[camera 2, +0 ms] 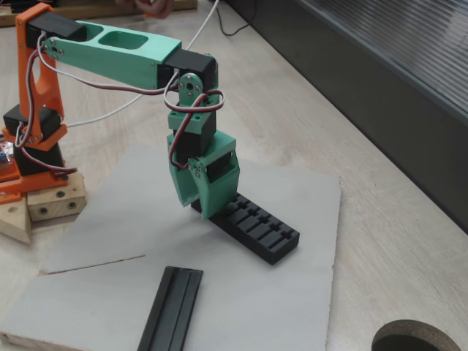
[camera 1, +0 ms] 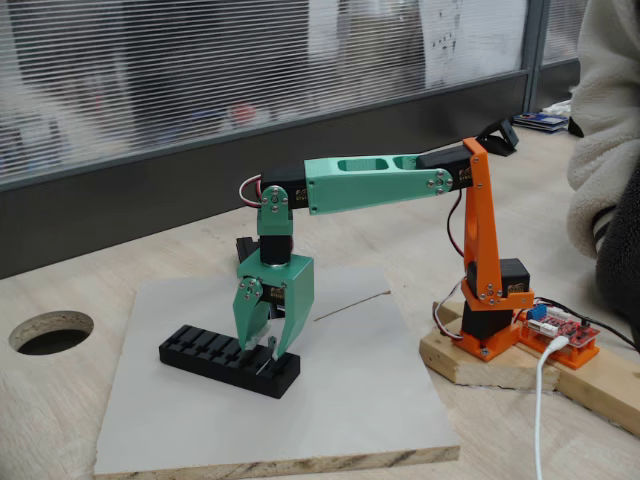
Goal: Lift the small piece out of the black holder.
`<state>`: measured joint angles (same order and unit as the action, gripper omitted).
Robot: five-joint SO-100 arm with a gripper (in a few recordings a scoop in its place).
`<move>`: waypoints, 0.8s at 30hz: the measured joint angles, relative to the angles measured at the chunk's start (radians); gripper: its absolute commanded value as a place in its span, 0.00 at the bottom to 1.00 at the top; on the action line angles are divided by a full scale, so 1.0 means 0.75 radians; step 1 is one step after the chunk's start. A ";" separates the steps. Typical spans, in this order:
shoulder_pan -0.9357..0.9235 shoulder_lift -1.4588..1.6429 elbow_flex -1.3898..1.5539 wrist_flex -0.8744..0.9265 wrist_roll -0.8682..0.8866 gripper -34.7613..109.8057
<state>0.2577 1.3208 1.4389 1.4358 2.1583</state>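
Small piece (camera 1: 271,347), a sliver of silver-grey, sits at the near-right end of the black holder (camera 1: 205,351), and the green gripper (camera 1: 262,345) hangs straight down over that end, jaws apart and straddling it, seemingly lined up to pinch and lift.
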 measured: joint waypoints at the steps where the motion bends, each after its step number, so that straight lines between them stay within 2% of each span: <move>1: 0.000 0.000 0.000 0.000 0.000 0.46; 20: -0.004 0.000 0.000 0.000 -0.002 0.46; 24: -0.067 0.000 0.000 0.000 -0.002 0.46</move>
<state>0.2071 1.3208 1.4389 1.4358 2.1568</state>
